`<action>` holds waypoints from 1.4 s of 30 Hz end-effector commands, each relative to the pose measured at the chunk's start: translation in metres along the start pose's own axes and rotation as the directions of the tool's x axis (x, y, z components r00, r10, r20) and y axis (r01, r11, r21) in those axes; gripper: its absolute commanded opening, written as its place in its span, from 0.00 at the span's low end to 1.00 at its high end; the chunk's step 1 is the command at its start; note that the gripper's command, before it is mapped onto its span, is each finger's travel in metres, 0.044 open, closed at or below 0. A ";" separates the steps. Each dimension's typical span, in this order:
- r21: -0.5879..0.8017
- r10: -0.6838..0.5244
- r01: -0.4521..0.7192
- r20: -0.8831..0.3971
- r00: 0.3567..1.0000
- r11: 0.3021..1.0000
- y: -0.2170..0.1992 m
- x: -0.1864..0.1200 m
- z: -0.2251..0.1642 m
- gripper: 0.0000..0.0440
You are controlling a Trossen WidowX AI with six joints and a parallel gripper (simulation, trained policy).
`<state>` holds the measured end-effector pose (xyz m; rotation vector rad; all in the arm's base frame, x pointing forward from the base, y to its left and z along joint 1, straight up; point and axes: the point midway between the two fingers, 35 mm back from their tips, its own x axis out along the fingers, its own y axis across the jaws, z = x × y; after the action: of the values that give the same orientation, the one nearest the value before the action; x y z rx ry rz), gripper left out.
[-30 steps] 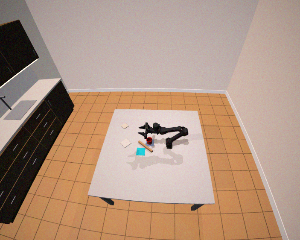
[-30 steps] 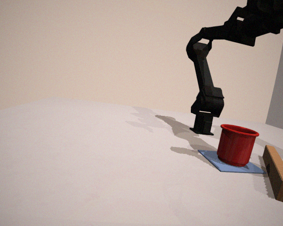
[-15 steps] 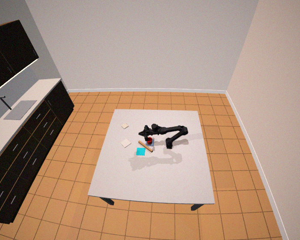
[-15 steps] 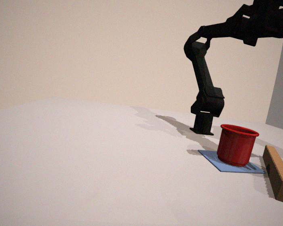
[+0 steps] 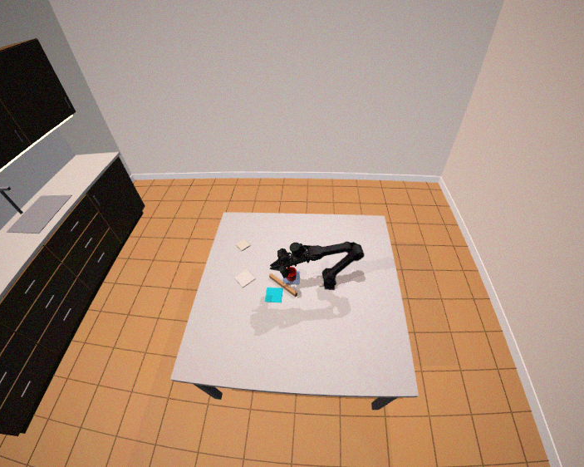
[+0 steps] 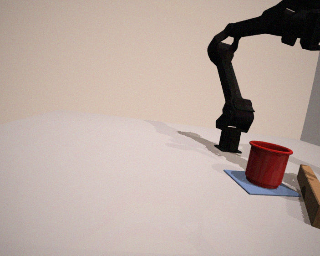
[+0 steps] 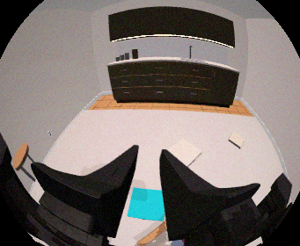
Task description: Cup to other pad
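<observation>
The red cup [image 5: 292, 273] [image 6: 267, 166] stands upright on the blue pad [image 5: 297, 279] [image 6: 253, 189]. Its inside is dark in the top and exterior views, and no marbles can be made out. The cyan pad [image 5: 273, 295] [image 7: 146, 206] lies bare on the other side of the wooden bar [image 5: 282, 284] [image 6: 314, 189]. My gripper [image 5: 272, 266] [image 7: 150, 151] is empty, with a narrow gap between its fingertips. It hangs high above the table, near the cup in the top view and not touching it. Its fingertips are out of frame in the exterior view.
The wooden bar lies close beside the blue pad, between the two pads. Two pale flat tiles lie farther out, a larger one [image 5: 244, 277] [image 7: 184, 150] and a smaller one [image 5: 242, 244] [image 7: 236, 139]. The arm's base stands beyond the cup in the exterior view.
</observation>
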<state>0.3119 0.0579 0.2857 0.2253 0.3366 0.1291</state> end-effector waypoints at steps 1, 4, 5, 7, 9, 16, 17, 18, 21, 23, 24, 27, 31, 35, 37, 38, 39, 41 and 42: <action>0.039 0.002 0.000 -0.070 0.998 0.999 0.005 0.002 -0.006 0.20; 0.062 -0.001 0.008 -0.115 0.993 0.998 0.008 0.003 -0.010 0.18; 0.070 -0.002 0.011 -0.131 0.991 0.998 0.008 0.004 -0.012 0.18; 0.084 -0.005 0.019 -0.162 0.987 0.996 0.010 0.004 -0.015 0.17; 0.096 -0.009 0.028 -0.193 0.981 0.995 0.011 0.004 -0.018 0.16; 0.127 -0.028 0.069 -0.301 0.953 0.989 0.014 0.005 -0.029 0.17; 0.130 -0.031 0.076 -0.317 0.948 0.989 0.014 0.005 -0.030 0.17; 0.132 -0.035 0.083 -0.332 0.943 0.988 0.015 0.005 -0.032 0.18; 0.135 -0.047 0.105 -0.376 0.925 0.985 0.015 0.005 -0.036 0.19; 0.134 -0.056 0.120 -0.405 0.912 0.984 0.015 0.005 -0.040 0.20; 0.133 -0.060 0.127 -0.420 0.906 0.983 0.015 0.005 -0.041 0.20; 0.127 -0.074 0.149 -0.462 0.884 0.981 0.014 0.005 -0.046 0.21; 0.113 -0.094 0.177 -0.517 0.851 0.978 0.012 0.004 -0.053 0.21; 0.094 -0.116 0.204 -0.568 0.815 0.975 0.010 0.003 -0.059 0.22; 0.082 -0.127 0.216 -0.592 0.796 0.973 0.009 0.003 -0.061 0.23; 0.076 -0.132 0.222 -0.604 0.786 0.972 0.008 0.002 -0.063 0.23; 0.070 -0.138 0.228 -0.616 0.776 0.971 0.007 0.002 -0.064 0.24; 0.058 -0.149 0.239 -0.638 0.755 0.969 0.006 0.001 -0.067 0.24; 0.051 -0.154 0.245 -0.649 0.745 0.968 0.005 0.000 -0.068 0.25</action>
<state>0.2901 0.0780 0.2285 0.2915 1.0096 -0.0168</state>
